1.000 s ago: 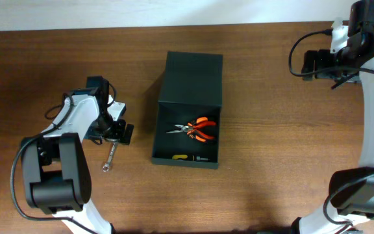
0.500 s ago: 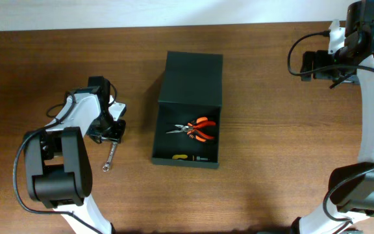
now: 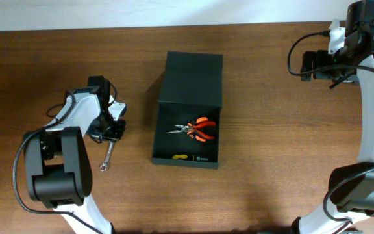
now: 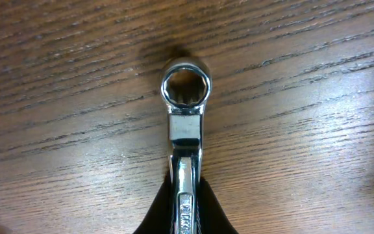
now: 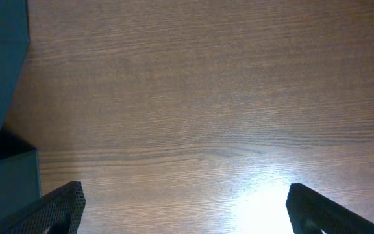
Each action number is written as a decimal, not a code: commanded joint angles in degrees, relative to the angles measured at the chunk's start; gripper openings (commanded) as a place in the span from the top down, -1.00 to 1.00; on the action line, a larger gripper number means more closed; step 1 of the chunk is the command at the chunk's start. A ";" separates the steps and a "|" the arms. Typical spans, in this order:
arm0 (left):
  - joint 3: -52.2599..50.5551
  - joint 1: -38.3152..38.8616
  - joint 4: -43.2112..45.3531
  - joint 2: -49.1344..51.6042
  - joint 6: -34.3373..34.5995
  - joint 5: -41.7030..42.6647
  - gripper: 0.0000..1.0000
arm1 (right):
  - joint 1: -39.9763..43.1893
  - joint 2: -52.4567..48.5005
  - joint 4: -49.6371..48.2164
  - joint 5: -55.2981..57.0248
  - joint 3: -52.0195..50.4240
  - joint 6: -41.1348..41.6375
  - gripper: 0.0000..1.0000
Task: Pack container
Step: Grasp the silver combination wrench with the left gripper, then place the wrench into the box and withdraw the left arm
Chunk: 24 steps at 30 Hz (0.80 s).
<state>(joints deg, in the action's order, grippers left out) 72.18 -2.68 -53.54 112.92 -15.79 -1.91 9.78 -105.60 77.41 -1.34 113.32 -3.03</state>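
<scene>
Container (image 3: 192, 78) sits well apart from left fingers (image 3: 111, 133) pinching wrench (image 3: 109, 156).

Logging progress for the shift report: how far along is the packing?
Done: orange-handled pliers lie in the open container. In hand: the left pincer is shut on a wrench lying on the table. Left: moving the wrench into the container and closing its lid. The right pincer hangs open, empty.

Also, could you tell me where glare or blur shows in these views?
Right wrist: white glare on the table at bottom centre. Left wrist: wrench ring sharp with bright highlights, its shaft softens toward the bottom edge. Overhead: even light, the box interior dark but readable.
</scene>
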 commanded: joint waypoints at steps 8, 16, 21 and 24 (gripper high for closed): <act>24.72 5.27 -14.16 -0.48 1.05 1.29 0.97 | 0.85 -0.13 -0.04 0.11 -0.11 0.50 -0.98; 41.22 22.27 -21.92 -4.11 -10.82 1.31 0.96 | 7.67 0.13 0.46 -3.39 -0.11 2.05 -0.98; 41.11 33.77 -22.12 -3.61 -18.23 3.17 0.97 | 10.03 0.13 0.68 -3.32 -0.11 2.01 -0.98; 41.11 37.94 -22.25 -2.16 -18.99 3.26 0.96 | 10.56 0.13 0.81 -3.30 -0.13 2.01 -0.98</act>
<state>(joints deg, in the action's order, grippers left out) 113.03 32.80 -75.50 109.73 -30.52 0.25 19.88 -105.60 78.02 -3.77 113.32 -1.52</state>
